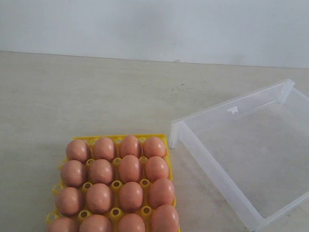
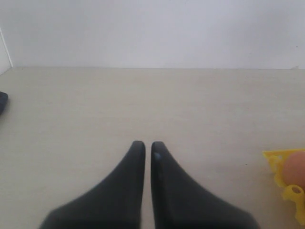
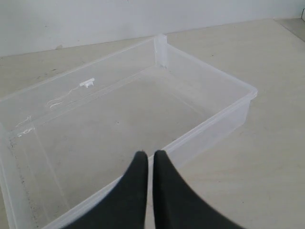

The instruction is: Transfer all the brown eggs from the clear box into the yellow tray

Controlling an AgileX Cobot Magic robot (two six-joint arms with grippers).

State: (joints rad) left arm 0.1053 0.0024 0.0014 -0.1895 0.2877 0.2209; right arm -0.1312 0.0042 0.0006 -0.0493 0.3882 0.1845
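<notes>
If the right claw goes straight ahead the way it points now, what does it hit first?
Probably the clear box: the shut right claw points over its near wall into the empty inside; depth is unclear.

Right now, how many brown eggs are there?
16 brown eggs, all in the yellow tray in four rows of four; the clear box holds none. More may lie beyond the picture's edge.

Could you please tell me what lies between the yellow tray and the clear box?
Nothing lies there. The exterior view shows only a strip of bare table between the yellow tray and the clear box.
</notes>
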